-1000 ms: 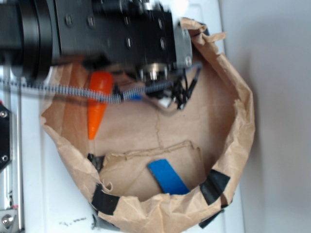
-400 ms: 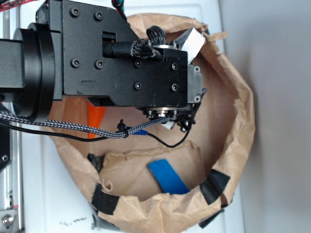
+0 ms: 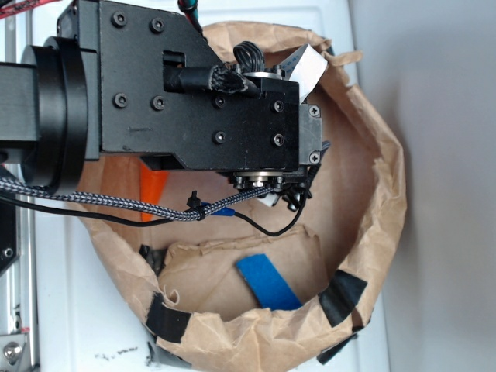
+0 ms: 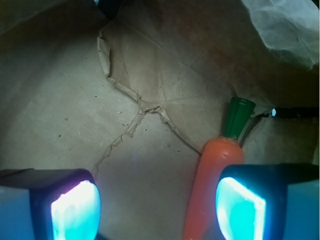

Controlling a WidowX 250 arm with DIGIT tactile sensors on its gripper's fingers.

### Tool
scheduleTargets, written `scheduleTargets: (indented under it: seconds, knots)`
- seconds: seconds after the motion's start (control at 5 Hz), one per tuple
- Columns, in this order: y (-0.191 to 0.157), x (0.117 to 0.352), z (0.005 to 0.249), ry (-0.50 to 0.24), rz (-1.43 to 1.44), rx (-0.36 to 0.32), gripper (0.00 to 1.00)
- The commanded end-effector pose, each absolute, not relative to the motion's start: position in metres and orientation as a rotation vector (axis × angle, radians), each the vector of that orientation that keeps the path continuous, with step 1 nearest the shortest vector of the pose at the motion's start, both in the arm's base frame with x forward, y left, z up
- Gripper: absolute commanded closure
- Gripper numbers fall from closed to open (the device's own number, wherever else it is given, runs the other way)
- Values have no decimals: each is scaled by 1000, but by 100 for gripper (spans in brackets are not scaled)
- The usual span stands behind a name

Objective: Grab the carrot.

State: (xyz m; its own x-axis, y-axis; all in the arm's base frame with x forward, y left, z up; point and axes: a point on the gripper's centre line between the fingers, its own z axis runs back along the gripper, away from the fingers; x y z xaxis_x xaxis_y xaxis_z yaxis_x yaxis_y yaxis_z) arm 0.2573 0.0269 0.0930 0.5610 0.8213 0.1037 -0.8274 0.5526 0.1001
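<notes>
Wrist view: carrot (image 4: 212,187) lies on the brown paper bag (image 4: 150,90) floor, green stem pointing away, just inside the right finger (image 4: 240,210). End effector (image 4: 157,207) open, fingers spread, nothing gripped. Exterior view: blue piece (image 3: 267,282) near bag's lower rim.

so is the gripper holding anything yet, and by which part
Nothing is held. In the wrist view the gripper is open over the brown paper, and the carrot lies just inside one finger, its green stem pointing away.
</notes>
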Motion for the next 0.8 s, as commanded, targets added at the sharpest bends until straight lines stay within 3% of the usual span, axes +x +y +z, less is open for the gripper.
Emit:
scheduleTargets:
  seconds: [0.0, 0.6]
  knots:
    - [26, 210, 95, -88, 999, 159, 0]
    - [28, 205, 81, -103, 1043, 145, 0]
